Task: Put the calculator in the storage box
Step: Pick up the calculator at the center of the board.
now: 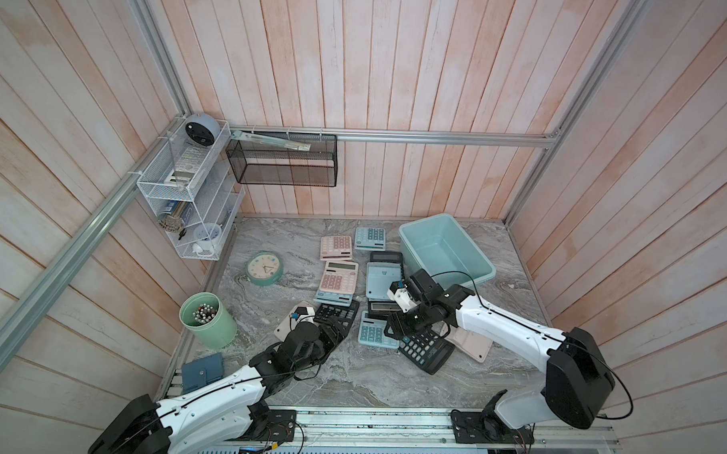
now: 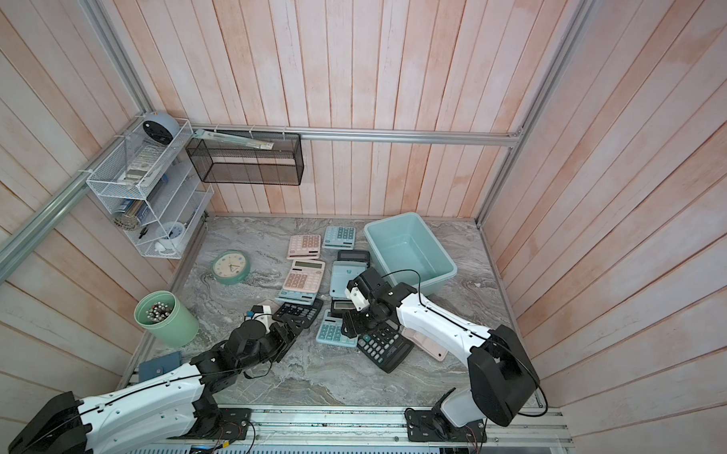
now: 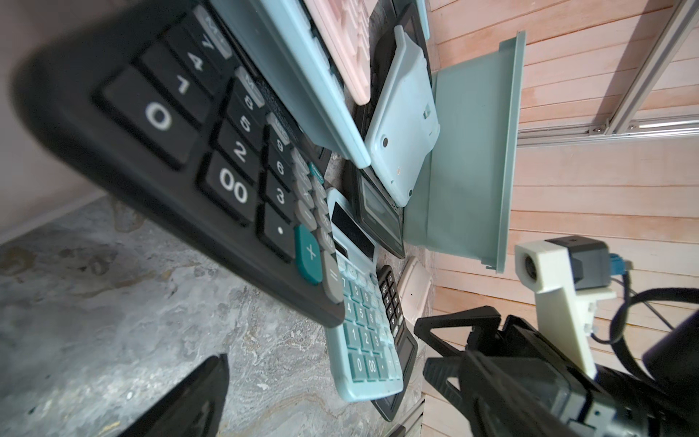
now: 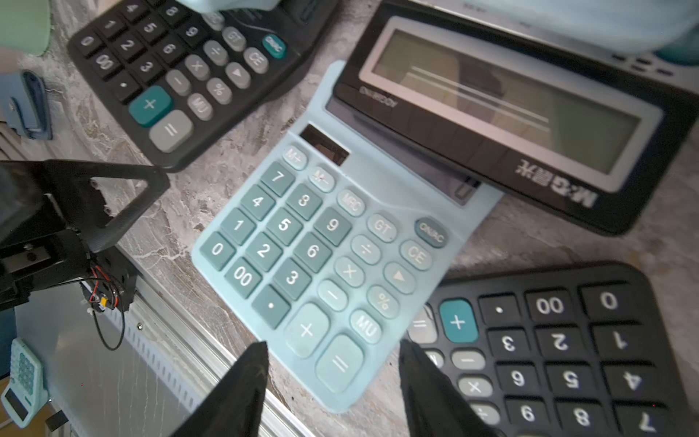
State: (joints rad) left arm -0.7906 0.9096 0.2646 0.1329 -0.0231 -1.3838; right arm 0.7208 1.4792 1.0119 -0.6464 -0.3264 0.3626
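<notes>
We judge the step in hand to be the right pincer (image 4: 333, 345) lining up on the pale blue calculator (image 4: 321, 246). It lies flat, keys up, on the worktop (image 4: 212, 181) near the front, well apart from the storage box (image 1: 444, 243) at the back right, which looks empty. The pincer hovers over the end with the equals key, jaws partly spread and nothing between them.

The calculator's display end is tucked under a black desk calculator (image 4: 510, 113). A second black calculator (image 4: 567, 359) sits just beside one corner, perhaps touching it; the blur keeps us from saying which. So we would grip the free end, closing squarely on the body and not on the keys. We would draw it out from under the black one before lifting, so nothing gets dragged along. Then we carry it level over the box rim and release it low inside.

The left pincer (image 1: 335, 329) is spread wide, close to a third black calculator (image 1: 336, 314) and holding nothing that we can see. It is best kept out of the right arm's path.
</notes>
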